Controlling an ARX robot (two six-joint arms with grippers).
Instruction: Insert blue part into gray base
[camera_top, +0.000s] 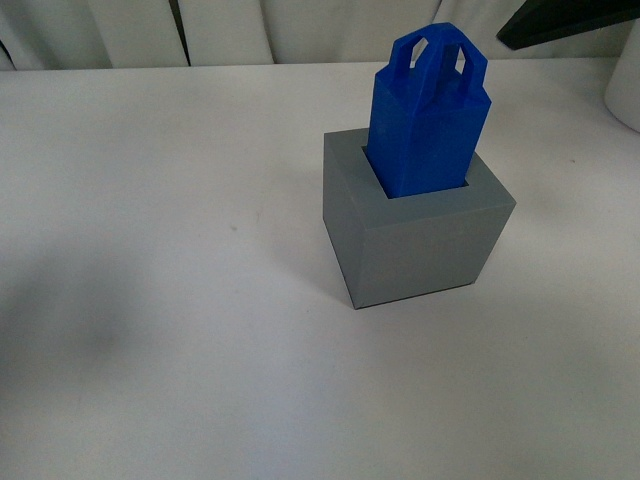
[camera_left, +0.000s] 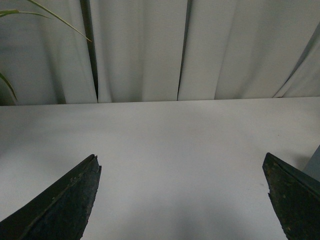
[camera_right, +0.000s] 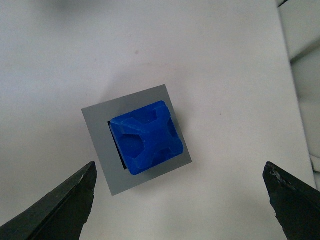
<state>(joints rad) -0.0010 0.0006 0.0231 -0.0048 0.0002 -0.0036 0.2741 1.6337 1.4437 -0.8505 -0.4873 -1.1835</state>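
The blue part (camera_top: 428, 115) stands upright in the square recess of the gray base (camera_top: 420, 245) on the white table, its crossed handle loops on top. The right wrist view looks straight down on the blue part (camera_right: 146, 137) seated in the gray base (camera_right: 102, 130). My right gripper (camera_right: 180, 172) is open and empty, well above the block, its dark fingertips (camera_right: 75, 192) apart from it. A dark piece of the right arm (camera_top: 565, 25) shows at the top right of the front view. My left gripper (camera_left: 181, 165) is open and empty over bare table.
White curtains (camera_left: 140, 50) hang behind the table's far edge. A plant leaf (camera_left: 50, 17) shows in the left wrist view. A white rounded object (camera_top: 625, 95) sits at the right edge. A sliver of the gray base (camera_left: 315, 165) shows beside the left gripper.
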